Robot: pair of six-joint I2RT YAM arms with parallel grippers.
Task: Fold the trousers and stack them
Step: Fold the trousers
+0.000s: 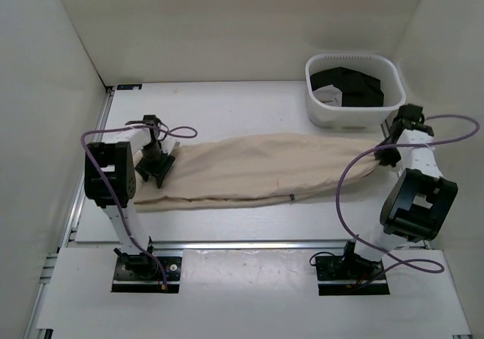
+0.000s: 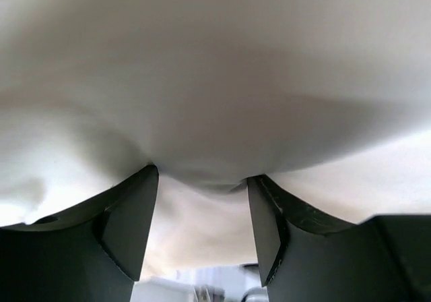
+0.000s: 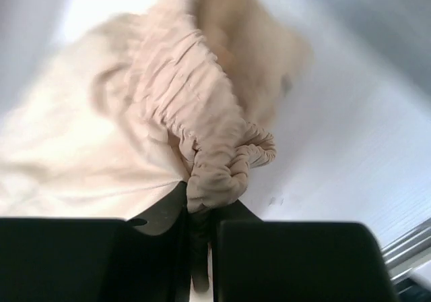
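The beige trousers point(image 1: 265, 169) lie stretched left to right across the table, with a small dark tag point(image 1: 292, 197) on the near seam. My left gripper point(image 1: 155, 169) sits at their left end. In the left wrist view its jaws stand well apart point(image 2: 202, 174), and the cloth point(image 2: 215, 79) bulges against the fingertips without being pinched. My right gripper point(image 1: 387, 156) is at the right end. In the right wrist view it point(image 3: 202, 204) is shut on a bunched, gathered elastic edge of the trousers point(image 3: 168, 93).
A white basket point(image 1: 314, 104) holding black garments point(image 1: 352, 85) stands at the back right, just behind the right arm. White walls close in the table on the left, back and right. Purple cables loop off both arms.
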